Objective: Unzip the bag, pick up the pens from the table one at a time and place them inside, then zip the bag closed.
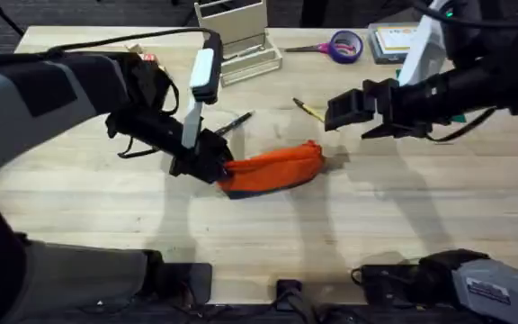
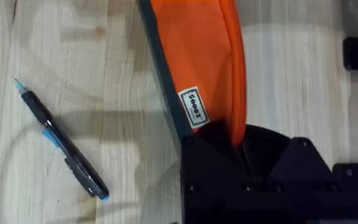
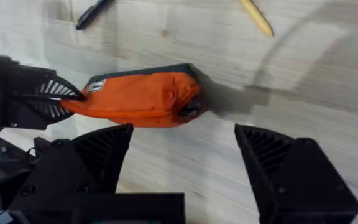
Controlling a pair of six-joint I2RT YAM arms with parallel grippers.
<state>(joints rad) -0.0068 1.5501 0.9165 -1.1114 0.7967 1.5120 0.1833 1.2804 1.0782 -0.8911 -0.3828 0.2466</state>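
Soft, floppy orange fabric pencil pouch (image 1: 272,169), mid-frame.
Left gripper (image 1: 212,162) clamped on its end; right gripper (image 3: 182,162) jaws apart above, zipper-end grab likely best.

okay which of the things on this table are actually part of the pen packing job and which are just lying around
Part of the job:
orange bag, its end held by the left gripper
black pen
yellow pen
right gripper, open above the table

Just lying about:
purple scissors
white rack
booklet
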